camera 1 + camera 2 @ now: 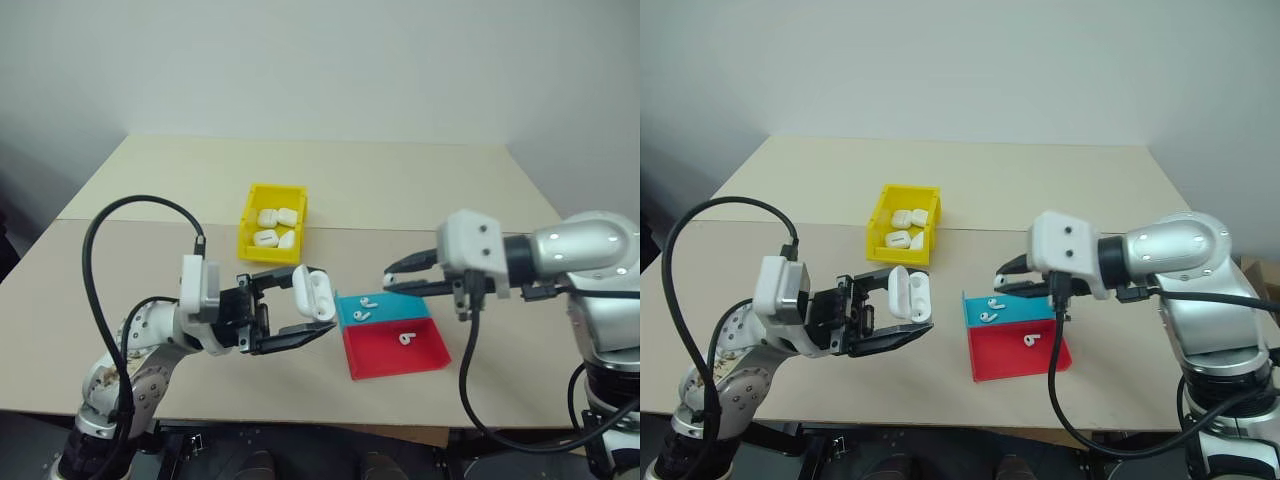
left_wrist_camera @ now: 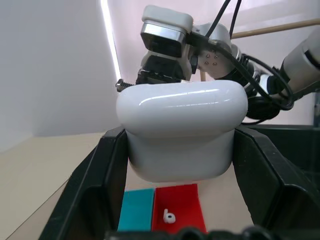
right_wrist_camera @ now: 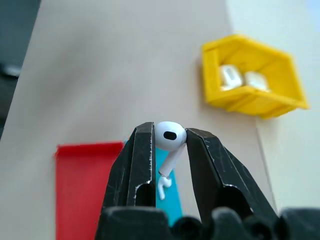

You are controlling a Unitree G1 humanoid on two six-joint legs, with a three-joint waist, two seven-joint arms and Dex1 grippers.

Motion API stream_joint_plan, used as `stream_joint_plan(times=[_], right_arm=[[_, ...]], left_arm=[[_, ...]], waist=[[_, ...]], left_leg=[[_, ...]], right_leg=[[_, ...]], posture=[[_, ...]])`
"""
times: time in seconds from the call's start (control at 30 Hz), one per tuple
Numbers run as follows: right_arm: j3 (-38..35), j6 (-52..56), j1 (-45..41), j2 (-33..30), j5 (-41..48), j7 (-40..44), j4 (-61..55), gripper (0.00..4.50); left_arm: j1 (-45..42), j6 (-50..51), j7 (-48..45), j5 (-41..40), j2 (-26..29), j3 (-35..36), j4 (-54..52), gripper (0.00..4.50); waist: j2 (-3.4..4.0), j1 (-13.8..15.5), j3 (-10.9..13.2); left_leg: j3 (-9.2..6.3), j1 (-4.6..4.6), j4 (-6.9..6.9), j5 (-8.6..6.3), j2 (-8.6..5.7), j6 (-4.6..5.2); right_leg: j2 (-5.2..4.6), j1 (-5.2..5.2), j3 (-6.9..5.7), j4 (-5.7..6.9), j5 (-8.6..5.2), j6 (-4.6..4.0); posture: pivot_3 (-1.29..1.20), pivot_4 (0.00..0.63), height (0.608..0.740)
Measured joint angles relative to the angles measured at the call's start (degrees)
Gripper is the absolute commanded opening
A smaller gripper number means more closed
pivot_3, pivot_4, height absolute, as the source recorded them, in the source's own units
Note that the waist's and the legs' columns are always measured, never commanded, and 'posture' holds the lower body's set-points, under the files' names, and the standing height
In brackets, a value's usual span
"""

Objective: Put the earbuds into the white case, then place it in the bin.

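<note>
We hold the white case (image 1: 312,293) in our left gripper (image 1: 288,310), fingers clamped on its body, lid open, raised above the table (image 1: 420,190) just left of the blue tray (image 1: 395,308). Our right gripper (image 3: 169,142) pinches one earbud (image 3: 169,136) between narrow fingertips, stem hanging down, above that tray. Two earbuds (image 1: 364,306) lie in the blue tray; another sits in the red tray (image 1: 420,356) beside it. The bin (image 1: 272,222), beyond the blue tray, already holds several cases. We judge the seating step: line the stem with an open socket, lower straight, loosen only once seated.
</note>
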Motion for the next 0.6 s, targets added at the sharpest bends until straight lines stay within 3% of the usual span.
stream_joint_plan(times=[0.17, 0.4, 0.6], right_arm=[[-5.07, 4.02, -0.56, 1.47, 6.31, -7.07, 0.23, 1.15], [-16.29, 9.55, -5.02, 9.61, 26.85, -16.47, 0.41, 1.15], [-17.13, 7.96, -4.41, 15.81, 39.39, -21.57, 0.66, 1.15]], left_arm=[[-2.24, 1.25, -0.97, -2.46, -0.09, 0.18, -0.04, 2.82], [-3.03, 1.30, -1.30, -3.14, -1.09, 0.32, 0.59, 2.82], [-4.97, 1.08, -0.56, -3.09, -2.75, 0.31, 1.93, 2.82]], waist=[[0.00, -0.04, 0.00], [0.00, 0.17, 0.00], [0.00, 0.09, 0.00]], left_leg=[[0.00, -0.02, 0.00, 0.00, -0.01, 0.00], [-0.03, -0.06, -0.02, 0.00, -0.01, 0.01], [-0.04, -0.06, -0.03, 0.00, 0.00, 0.01]], right_leg=[[-0.01, -0.01, 0.01, -0.01, 0.00, 0.01], [-0.01, 0.02, -0.01, -0.06, 0.00, 0.01], [0.01, 0.00, -0.01, -0.05, 0.00, 0.02]], posture=[[0.00, 0.150, 0.740], [0.00, 0.150, 0.740], [0.00, 0.150, 0.740]])
